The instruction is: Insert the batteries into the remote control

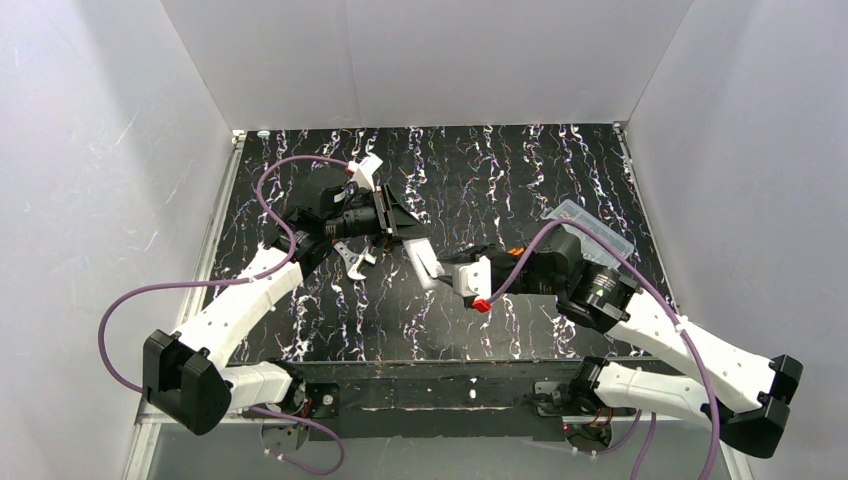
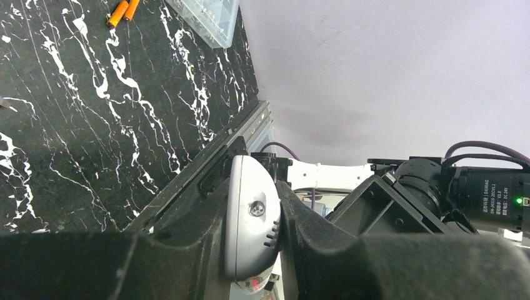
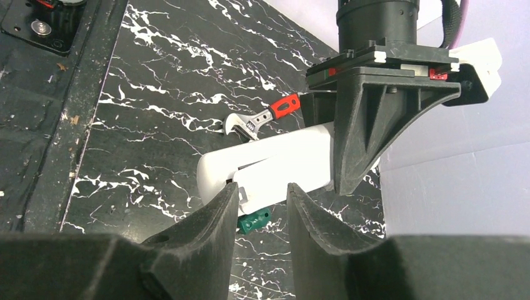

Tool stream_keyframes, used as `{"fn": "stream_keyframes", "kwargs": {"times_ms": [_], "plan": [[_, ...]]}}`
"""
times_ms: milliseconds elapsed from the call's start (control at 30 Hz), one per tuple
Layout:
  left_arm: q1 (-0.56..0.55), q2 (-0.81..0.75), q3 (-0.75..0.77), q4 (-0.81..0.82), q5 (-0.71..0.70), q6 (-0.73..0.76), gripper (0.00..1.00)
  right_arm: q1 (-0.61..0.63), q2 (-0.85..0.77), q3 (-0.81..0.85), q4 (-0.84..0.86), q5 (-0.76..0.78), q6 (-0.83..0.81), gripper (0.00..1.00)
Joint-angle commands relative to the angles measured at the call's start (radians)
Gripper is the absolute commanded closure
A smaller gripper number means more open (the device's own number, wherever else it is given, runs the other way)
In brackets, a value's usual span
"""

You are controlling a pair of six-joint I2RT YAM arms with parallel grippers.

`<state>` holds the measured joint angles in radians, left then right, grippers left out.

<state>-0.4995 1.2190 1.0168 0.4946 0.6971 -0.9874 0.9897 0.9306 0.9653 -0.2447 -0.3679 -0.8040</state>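
My left gripper (image 1: 403, 225) is shut on the white remote control (image 1: 424, 258) and holds it edge-on above the table; in the left wrist view the remote (image 2: 250, 215) is pinched between the jaws of the gripper (image 2: 255, 232). My right gripper (image 1: 444, 272) is open, and its fingertips touch or nearly touch the remote's free end. In the right wrist view the gripper (image 3: 262, 194) has the remote's back (image 3: 275, 162) just beyond its jaws, with the left gripper (image 3: 381, 112) clamped on the far end. The two orange batteries (image 2: 122, 11) lie on the table, partly hidden behind my right arm in the top view (image 1: 515, 250).
A clear plastic box (image 1: 592, 228) sits at the right, beside the batteries (image 2: 212, 19). A red-handled wrench (image 3: 257, 122) and a green screwdriver handle (image 3: 253, 220) lie under the remote. A white fitting (image 1: 366, 170) sits at the back left.
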Motion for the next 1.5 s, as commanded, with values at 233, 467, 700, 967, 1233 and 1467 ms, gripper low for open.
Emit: {"fn": "stream_keyframes", "kwargs": {"times_ms": [233,467,700,967,1233,1467], "plan": [[-0.010,-0.002,0.029,0.030,0.082,-0.016,1.00,-0.006,-0.007,-0.004,-0.006,-0.004,0.003,0.57],[-0.010,0.006,0.018,0.069,0.087,-0.051,1.00,-0.006,0.002,-0.009,-0.018,-0.008,0.005,0.56],[-0.010,0.011,0.013,0.077,0.087,-0.055,1.00,-0.007,0.001,0.001,-0.033,-0.019,0.016,0.50],[-0.010,0.008,0.004,0.073,0.083,-0.050,1.00,-0.006,-0.021,-0.010,0.010,-0.025,0.077,0.42],[-0.010,0.002,-0.008,0.069,0.063,-0.040,1.00,-0.006,-0.072,-0.077,0.273,0.114,0.416,0.38],[-0.008,-0.003,-0.020,0.076,0.035,-0.026,1.00,-0.006,-0.067,-0.008,0.281,0.485,0.911,0.40]]}}
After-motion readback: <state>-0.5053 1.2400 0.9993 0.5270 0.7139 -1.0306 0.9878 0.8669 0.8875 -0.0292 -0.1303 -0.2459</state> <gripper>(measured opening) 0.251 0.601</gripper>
